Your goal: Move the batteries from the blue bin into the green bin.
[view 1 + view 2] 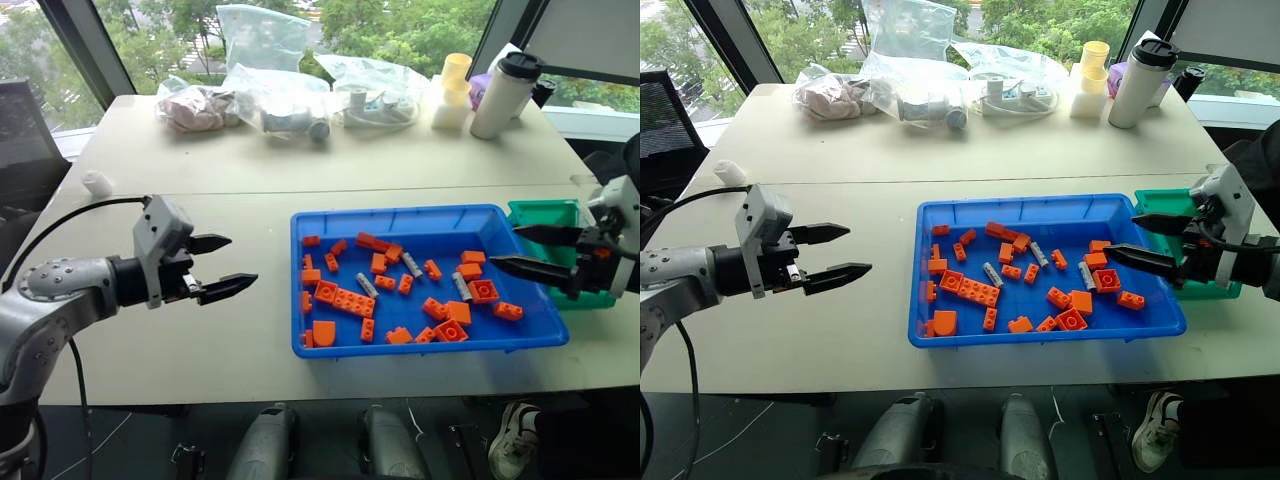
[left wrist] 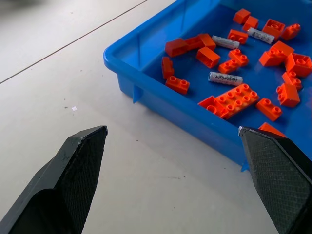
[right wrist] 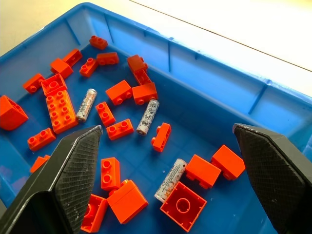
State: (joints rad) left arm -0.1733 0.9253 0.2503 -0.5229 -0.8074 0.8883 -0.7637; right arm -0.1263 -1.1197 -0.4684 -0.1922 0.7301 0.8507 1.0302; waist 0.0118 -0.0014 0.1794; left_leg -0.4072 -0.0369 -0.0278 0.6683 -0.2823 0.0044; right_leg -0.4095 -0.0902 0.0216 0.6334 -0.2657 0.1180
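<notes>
Both black two-fingered grippers hang released and empty: the right gripper [image 1: 533, 250] above the wide bright-blue plastic bin [image 1: 430, 345] holding three silvery cylindrical batteries [image 3: 147, 117], the small green plastic bin [image 1: 545, 213] just to the right of it; the left gripper [image 1: 228, 265] is well short of the blue bin.

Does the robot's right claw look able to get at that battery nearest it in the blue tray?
Probably yes: the right gripper hangs open over the blue bin, and that battery lies uncovered among orange bricks.

We think this is an office or a lab room high up in a building. We see big windows [image 1: 300, 25] at the far side with green trees outside. A wide pale surface [image 1: 200, 200] holds clear plastic bags [image 1: 270, 95] of parts, a tall travel cup [image 1: 505, 95], and a black chair [image 1: 25, 140] stands far left.
</notes>
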